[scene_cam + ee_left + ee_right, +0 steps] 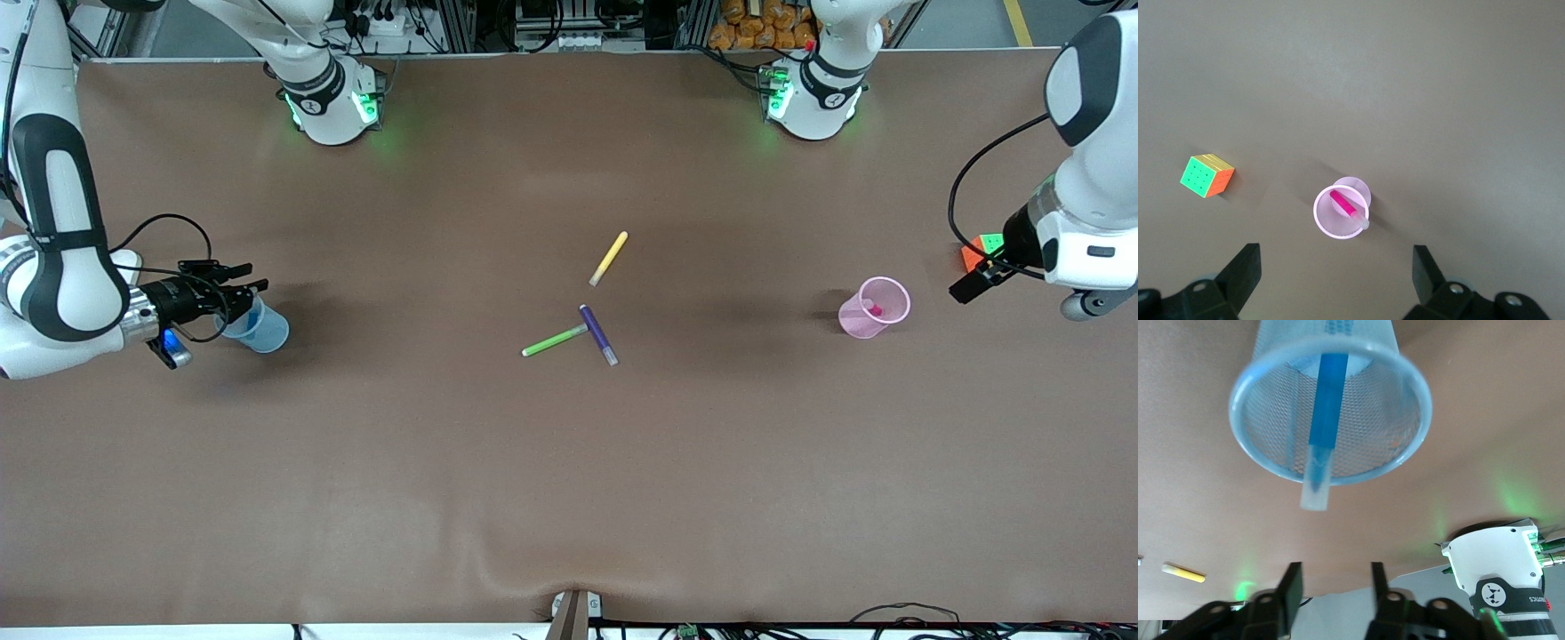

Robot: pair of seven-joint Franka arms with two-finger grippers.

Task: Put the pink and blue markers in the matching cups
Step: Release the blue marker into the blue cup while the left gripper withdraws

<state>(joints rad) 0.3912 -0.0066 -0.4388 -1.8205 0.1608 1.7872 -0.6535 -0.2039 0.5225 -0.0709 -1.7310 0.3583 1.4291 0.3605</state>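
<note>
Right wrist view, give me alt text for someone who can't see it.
A blue marker stands in the pale blue cup, its pale cap poking over the rim. The right claw hangs open, empty, above the cup. A yellow marker lies on the brown table.

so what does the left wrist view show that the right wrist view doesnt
Only the left wrist view shows the pink cup with the pink marker inside, the cube beside it, and the left gripper with jaws wide open above the cup.

Only the right wrist view shows the blue cup holding the blue marker, the yellow marker, a robot base, and the right gripper, jaws open.

Both show the brown table and a marker already in its matching cup.
</note>
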